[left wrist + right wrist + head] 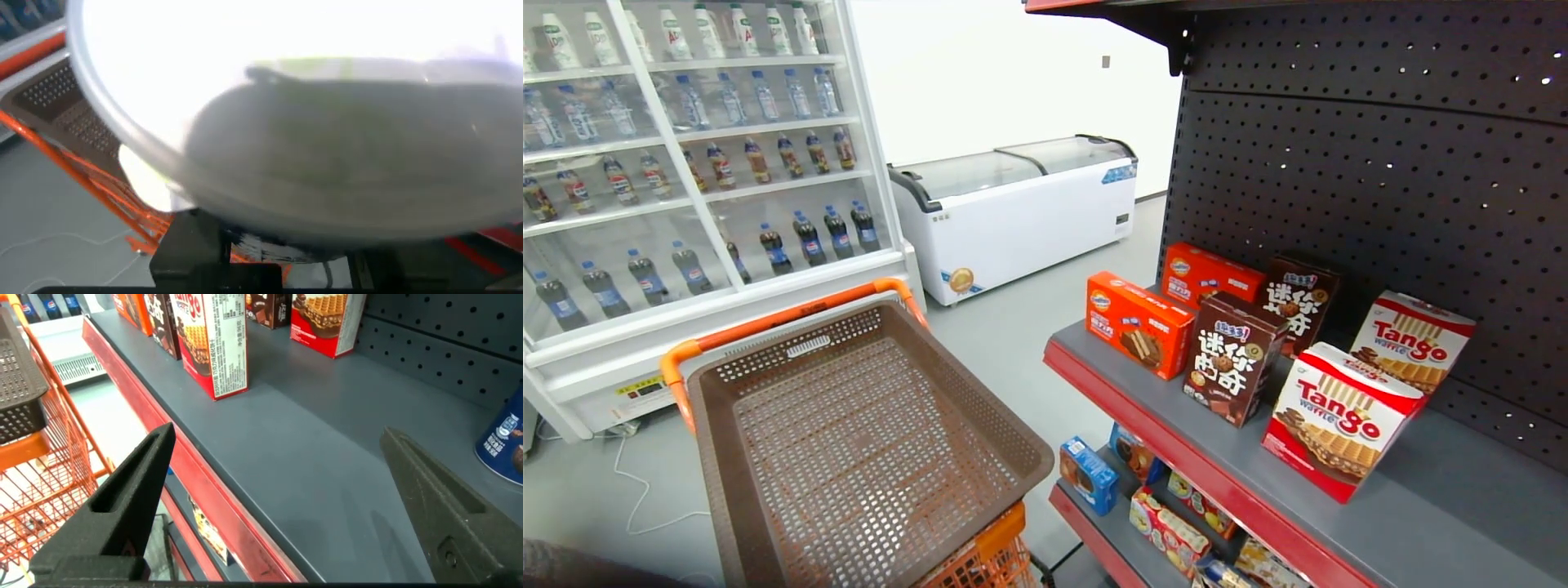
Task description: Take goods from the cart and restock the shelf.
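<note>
The right gripper [278,433] was held over the smooth grey shelf [327,457], its wedge-shaped black fingers [131,486] spread wide apart. Rectangular cardboard boxes [1339,416] were stood upright on that shelf, before a perforated backboard [1380,163]. The cart [849,425], with its brown perforated plastic basket and orange handle, was parked beside the shelf. The left gripper [261,241] was closed on an object, a rounded, glossy, pale shape [327,155] being pressed close before it.
</note>
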